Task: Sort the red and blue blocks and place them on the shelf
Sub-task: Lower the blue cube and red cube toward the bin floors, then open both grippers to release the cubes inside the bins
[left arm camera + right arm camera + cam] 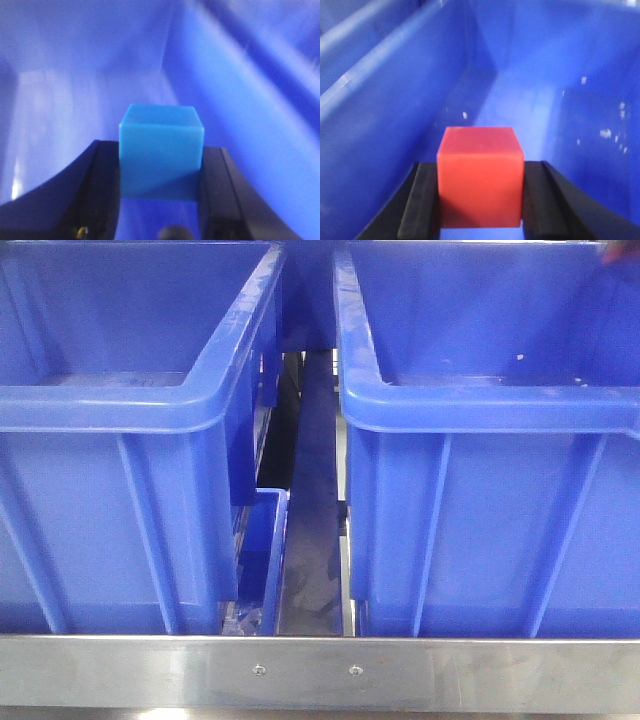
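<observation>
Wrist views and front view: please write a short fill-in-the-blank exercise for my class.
1. The left hand grips the ____ block.
2. The right hand grips the ____ block.
3. In the front view, ____ big blue bins stand behind the shelf rail.

Missing words: blue; red; two

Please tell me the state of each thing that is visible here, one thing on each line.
blue block: held between left gripper fingers, above a blue bin.
red block: held between right gripper fingers, above a blue bin.
two blue bins: upright on shelf, side by side.
</observation>
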Controlling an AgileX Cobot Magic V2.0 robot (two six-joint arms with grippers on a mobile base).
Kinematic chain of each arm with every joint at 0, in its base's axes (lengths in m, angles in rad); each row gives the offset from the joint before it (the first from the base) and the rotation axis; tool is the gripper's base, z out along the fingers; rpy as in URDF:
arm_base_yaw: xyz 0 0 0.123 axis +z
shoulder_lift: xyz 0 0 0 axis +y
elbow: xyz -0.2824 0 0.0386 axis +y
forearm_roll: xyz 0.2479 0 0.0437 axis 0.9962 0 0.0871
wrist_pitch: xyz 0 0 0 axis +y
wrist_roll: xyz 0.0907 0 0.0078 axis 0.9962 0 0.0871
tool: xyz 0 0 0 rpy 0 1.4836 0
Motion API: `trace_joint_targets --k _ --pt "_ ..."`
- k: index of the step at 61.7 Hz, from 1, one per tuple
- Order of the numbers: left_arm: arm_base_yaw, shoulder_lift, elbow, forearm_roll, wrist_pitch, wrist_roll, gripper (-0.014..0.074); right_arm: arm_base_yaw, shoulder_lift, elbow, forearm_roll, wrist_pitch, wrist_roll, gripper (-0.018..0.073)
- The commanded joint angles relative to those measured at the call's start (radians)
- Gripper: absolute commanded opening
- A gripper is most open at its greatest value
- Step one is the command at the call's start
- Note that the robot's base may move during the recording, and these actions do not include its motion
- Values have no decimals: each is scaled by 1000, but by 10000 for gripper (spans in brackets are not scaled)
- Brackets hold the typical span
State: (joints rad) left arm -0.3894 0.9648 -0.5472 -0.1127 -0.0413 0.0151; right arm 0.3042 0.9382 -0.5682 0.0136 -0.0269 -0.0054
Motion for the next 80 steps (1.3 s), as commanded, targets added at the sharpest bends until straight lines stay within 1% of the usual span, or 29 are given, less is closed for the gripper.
trace_joint_targets --k 1,3,6,7,10,12,13,17,19,24,35,40,46,48,51,56,58,59,60,62,65,72,80 --pt "-6 -1 -41 -10 -87 -8 185 -1 -5 -39 -5 -103 -6 172" --pt "-6 -1 -41 -11 -85 -8 225 -1 -5 -39 -5 -103 -6 218" --pt "-6 -1 -41 -11 -78 -8 307 -1 -5 -39 -5 -101 -6 283" --pt "-6 -1 -41 -11 -75 -8 340 -1 -5 -39 -5 -101 -6 307" --pt "-6 -1 -41 -11 -70 -8 486 -1 -5 -39 -5 -96 -6 392" --pt "-6 -1 -41 -11 -67 -8 551 -1 -5 -39 -5 -94 -6 449" --pt "-6 -1 -41 -11 -67 -8 580 -1 -5 -39 -5 -94 -6 459" --pt "-6 -1 -41 -12 -60 -8 661 -1 -5 -39 -5 -92 -6 519" --pt "-6 -1 -41 -12 -51 -8 671 -1 -5 -39 -5 -92 -6 529" --pt "-6 -1 -41 -12 -37 -8 659 -1 -5 -39 -5 -92 -6 528" --pt "-6 -1 -41 -12 -43 -8 610 -3 -5 -39 -5 -94 -6 518" --pt "-6 -7 -41 -12 -43 -8 578 -3 -8 -39 -5 -95 -6 492" --pt "-4 -31 -41 -12 -43 -8 508 -3 -26 -39 -5 -95 -6 409" --pt "-4 -39 -41 -12 -43 -8 468 -3 -35 -39 -5 -95 -6 359" --pt "3 -57 -41 -12 -45 -8 401 -7 -51 -39 -5 -95 -9 262" --pt "24 -84 -41 -12 -57 -8 282 -19 -77 -39 -5 -98 -26 132" --pt "36 -92 -41 -12 -64 -8 239 -30 -88 -39 -5 -101 -32 72" --pt "45 -99 -41 -12 -71 -8 195 -41 -93 -39 -5 -102 -32 29" --pt "57 -106 -41 -12 -78 -8 154 -54 -99 -39 -5 -103 -32 34" --pt "73 -117 -41 -12 -86 -8 112 -72 -108 -39 -5 -104 -32 50" --pt "98 -133 -41 -12 -94 -8 131 -99 -118 -39 -5 -105 -32 48" --pt "162 -170 -41 -12 -94 -8 122 -194 -147 -39 -3 -102 -32 48" --pt "220 -205 -41 -12 -94 -8 122 -289 -190 -39 50 -87 -30 48"
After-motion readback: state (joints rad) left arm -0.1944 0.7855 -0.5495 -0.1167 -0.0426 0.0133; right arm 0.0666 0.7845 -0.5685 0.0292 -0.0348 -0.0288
